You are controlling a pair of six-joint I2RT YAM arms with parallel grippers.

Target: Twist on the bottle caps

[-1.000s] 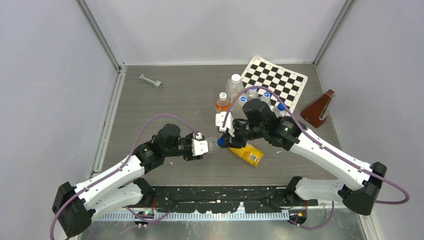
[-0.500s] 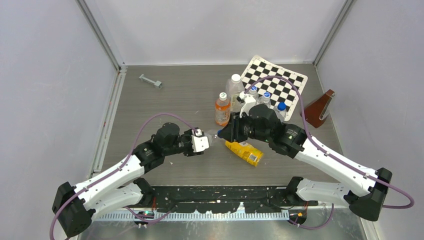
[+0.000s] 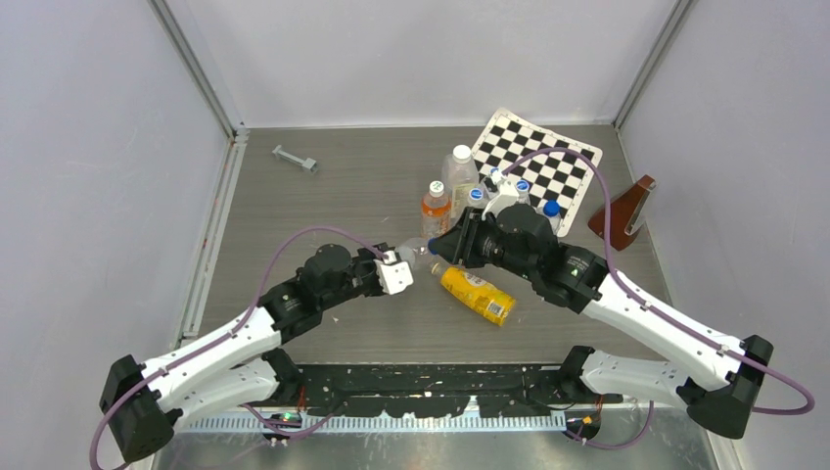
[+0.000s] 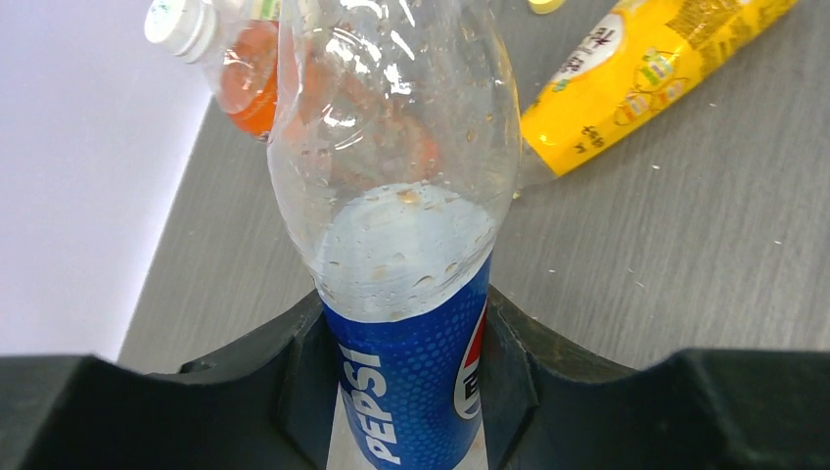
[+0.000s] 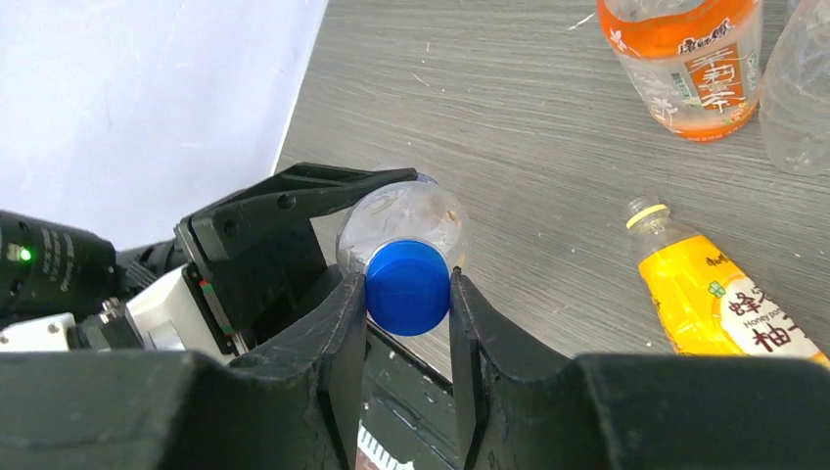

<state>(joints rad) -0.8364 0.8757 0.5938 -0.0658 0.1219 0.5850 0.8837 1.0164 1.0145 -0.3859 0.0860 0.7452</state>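
Left edge: a metal rail (image 3: 213, 245) runs along the left wall, and the grey surface (image 3: 323, 196) lies wide between it and my left arm.
Far left: a small metal piece (image 3: 295, 158) lies well apart from me.
My left end effector (image 3: 399, 275): half wide, with both fingers pressed on the blue label of the Pepsi bottle (image 4: 406, 294).
Pepsi bottle: tilted, mid-surface, its mouth pointing to my right side.
Blue cap (image 5: 407, 286): on the bottle's mouth. I cannot tell how far on.
My right end effector (image 5: 406, 313): narrow, pinching the blue cap from both sides.
Juice bottle (image 3: 477, 293): lying on its side, just beside my right arm.
Behind: the orange-drink bottle (image 3: 436, 210) stands close to my end effectors, with the tall clear bottle (image 3: 459, 174) next to it.
Right side: the checkerboard (image 3: 548, 157) lies at the back, and a brown wedge (image 3: 622, 211) sits near the right wall.
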